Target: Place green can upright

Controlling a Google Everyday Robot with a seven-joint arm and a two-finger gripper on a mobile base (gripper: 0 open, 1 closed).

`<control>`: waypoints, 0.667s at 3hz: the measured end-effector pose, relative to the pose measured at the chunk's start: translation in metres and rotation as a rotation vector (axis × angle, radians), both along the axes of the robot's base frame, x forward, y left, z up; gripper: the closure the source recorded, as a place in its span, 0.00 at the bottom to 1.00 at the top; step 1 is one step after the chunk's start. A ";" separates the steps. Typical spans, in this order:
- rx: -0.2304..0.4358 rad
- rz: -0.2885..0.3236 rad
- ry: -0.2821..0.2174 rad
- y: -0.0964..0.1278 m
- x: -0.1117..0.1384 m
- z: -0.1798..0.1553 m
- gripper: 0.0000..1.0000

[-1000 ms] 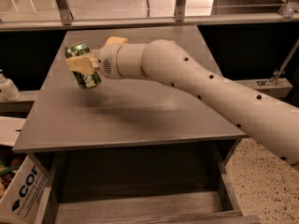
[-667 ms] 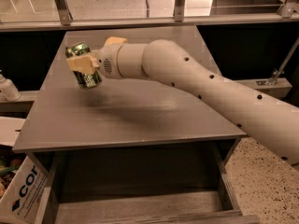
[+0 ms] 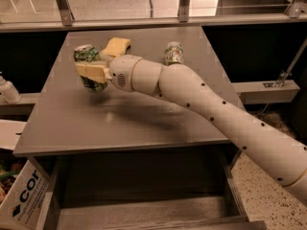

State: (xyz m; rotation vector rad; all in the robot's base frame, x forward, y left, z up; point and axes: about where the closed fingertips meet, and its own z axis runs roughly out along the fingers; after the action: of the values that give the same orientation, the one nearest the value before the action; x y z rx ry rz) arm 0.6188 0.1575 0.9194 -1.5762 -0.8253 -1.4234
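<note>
The green can [image 3: 88,67] is dark green and mottled with a silver top. It stands nearly upright, tilted slightly, over the left part of the grey table [image 3: 86,123]. My gripper [image 3: 94,66] is shut on the can, one cream finger [image 3: 91,72] across its front and the other finger [image 3: 117,46] behind it. The can's bottom is at or just above the table surface; I cannot tell which. The white arm reaches in from the lower right.
A paler white-and-green can [image 3: 173,52] stands upright at the back right of the table. A white bottle [image 3: 8,91] is at the left edge. A cardboard box [image 3: 21,200] sits at lower left. Railing posts run along the back.
The gripper with the green can has shifted a little and the arm's pose has changed, so the pale can behind now shows. The can stays gripped.
</note>
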 end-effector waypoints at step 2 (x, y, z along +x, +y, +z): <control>0.071 0.053 -0.186 -0.015 -0.004 0.016 1.00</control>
State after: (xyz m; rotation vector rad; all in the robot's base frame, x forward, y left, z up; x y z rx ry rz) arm 0.6145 0.1422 0.9349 -1.3735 -0.9075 -1.5601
